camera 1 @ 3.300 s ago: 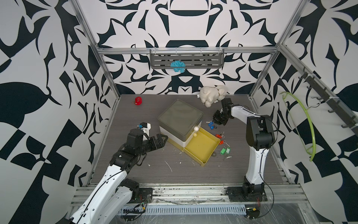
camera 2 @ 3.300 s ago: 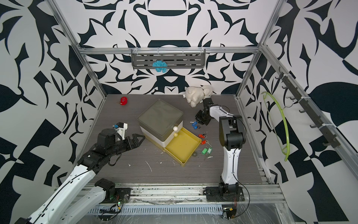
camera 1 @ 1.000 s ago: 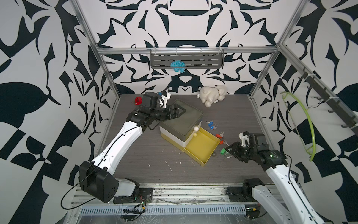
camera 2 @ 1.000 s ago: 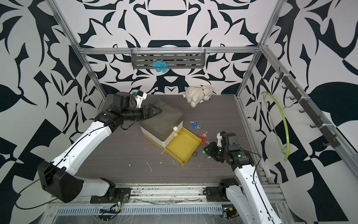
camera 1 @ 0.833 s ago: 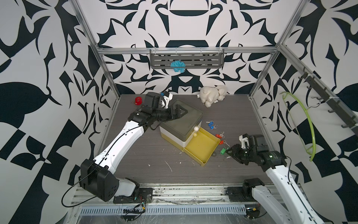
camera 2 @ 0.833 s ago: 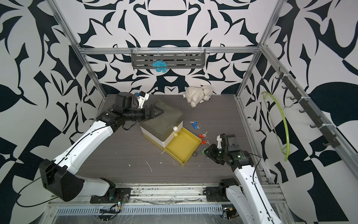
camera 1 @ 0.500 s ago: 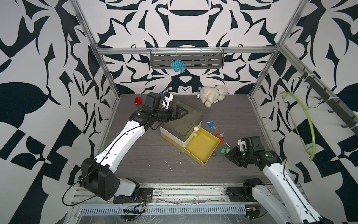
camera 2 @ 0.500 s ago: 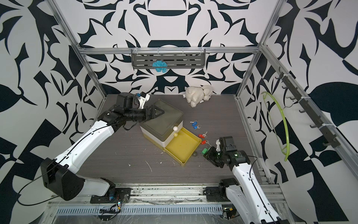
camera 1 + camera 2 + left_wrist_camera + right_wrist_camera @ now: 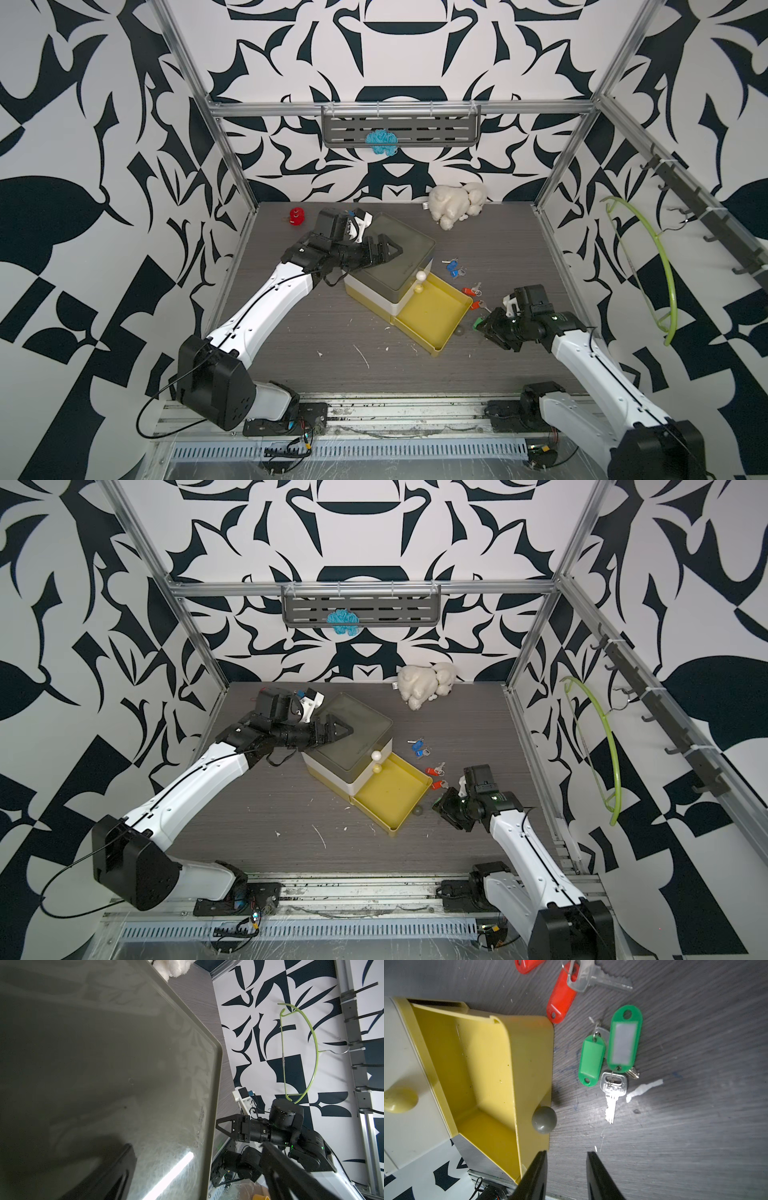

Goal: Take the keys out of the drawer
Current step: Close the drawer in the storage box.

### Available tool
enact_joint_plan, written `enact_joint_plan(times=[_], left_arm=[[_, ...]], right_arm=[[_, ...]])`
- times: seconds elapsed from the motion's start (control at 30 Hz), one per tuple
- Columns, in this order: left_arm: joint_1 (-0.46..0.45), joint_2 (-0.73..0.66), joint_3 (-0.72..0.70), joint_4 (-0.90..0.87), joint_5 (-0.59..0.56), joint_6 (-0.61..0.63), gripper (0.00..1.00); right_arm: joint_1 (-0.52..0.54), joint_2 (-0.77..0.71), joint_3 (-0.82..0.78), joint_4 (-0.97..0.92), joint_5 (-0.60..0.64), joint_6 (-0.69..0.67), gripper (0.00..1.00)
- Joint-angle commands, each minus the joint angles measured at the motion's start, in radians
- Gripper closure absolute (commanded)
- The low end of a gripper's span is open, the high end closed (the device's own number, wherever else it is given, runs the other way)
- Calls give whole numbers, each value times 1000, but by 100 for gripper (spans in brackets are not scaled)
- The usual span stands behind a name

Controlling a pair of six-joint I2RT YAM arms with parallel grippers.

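Note:
The yellow drawer (image 9: 432, 328) (image 9: 483, 1076) stands pulled out of the small cabinet, its inside bare. The keys lie on the table beside it: blue-tagged ones (image 9: 452, 266), red-tagged ones (image 9: 469, 291) (image 9: 562, 995), and green-tagged ones (image 9: 438, 802) (image 9: 610, 1053). My right gripper (image 9: 488, 328) (image 9: 566, 1155) hangs open just short of the green keys, nothing between its fingers. My left gripper (image 9: 388, 251) (image 9: 196, 1145) is open over the cabinet's dark lid (image 9: 409, 249) (image 9: 104, 1064).
A white plush toy (image 9: 457, 203) lies at the back, a round red toy (image 9: 296, 216) in the back left corner. A green hanger (image 9: 640, 270) hangs on the right wall. The drawer's grey knob (image 9: 544, 1120) juts toward the front.
Earlier, the left arm swung from the front left to the cabinet lid, and the right arm came from the blue keys to the green ones. Over the last second both grippers barely shifted.

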Motion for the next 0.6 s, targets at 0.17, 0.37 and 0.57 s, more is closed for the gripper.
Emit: enact_joint_plan(times=[0.17,0.37,0.57], left_arm=[[-6,-11,-35,-13,-4,-3,1],[-9,-8,-35,-12,-6,-6,1],[-19,-9,-36,-12,-8,-7,1]], right_arm=[[3,83,7,107,4,4,63],[16,149,21,147,17,4,63],[27,212,29,203,26,24,63]])
